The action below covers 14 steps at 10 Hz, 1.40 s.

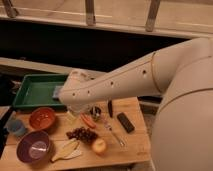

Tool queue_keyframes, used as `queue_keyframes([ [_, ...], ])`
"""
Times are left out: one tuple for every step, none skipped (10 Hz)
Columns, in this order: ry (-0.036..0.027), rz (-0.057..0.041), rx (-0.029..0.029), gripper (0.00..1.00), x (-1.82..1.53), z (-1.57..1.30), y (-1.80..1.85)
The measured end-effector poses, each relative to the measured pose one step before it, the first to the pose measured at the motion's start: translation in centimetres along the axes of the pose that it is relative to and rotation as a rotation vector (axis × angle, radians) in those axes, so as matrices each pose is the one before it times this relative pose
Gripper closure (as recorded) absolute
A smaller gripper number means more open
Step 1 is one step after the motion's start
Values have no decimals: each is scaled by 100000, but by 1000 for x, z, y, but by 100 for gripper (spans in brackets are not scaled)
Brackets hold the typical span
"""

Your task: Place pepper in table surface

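In the camera view, your arm (135, 80) comes in from the right and crosses over the back of the table surface (137, 142). Its wrist ends above the middle of the planks, just right of the green tray (35, 92). The gripper (84, 108) hangs under that wrist, well above the wood. The wrist covers it, so you cannot tell whether it is wide, narrow or holding anything.

The left half of the table is crowded. The tray fills the back left corner, with an orange bowl (42, 118) and a blue cup (16, 126) in front of it. A purple bowl (34, 148) sits near the front edge. The bare planks lie on the right, past the black block (125, 122) and the fork (114, 134), up to the right edge and the front right corner.

The pepper (88, 121) lies flat on the wood, below the gripper and slightly to its right. You cannot tell whether the two touch. The grape cluster (82, 133) lies just in front of the pepper, and the round fruit (99, 146) sits nearer the front edge.
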Motion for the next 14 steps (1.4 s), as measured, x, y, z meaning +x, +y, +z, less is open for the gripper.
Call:
queue_keyframes([
  [312,98,925,20,-233,213,181],
  [13,40,220,20,-65,42,32],
  [6,27,6,20,10,2,-17],
  [28,126,39,20,54,3,-60],
  [40,128,-89,20,11,19,3],
  [-3,681,-1603,20,-111,283,204],
  [-2,391,-2409,20,-107,856,172],
  [438,341,-2264,20,-182,1198,152],
  [764,-431,-1363,20,-339,1044,268],
  [1041,-815,-2042,20,-796,1307,681],
  [883,827,-1611,20,-42,774,-41],
  [488,1165,-1111,20,428,661,-422],
  [161,451,-657,20,104,198,-163],
  [502,-362,-935,20,-221,394,126],
])
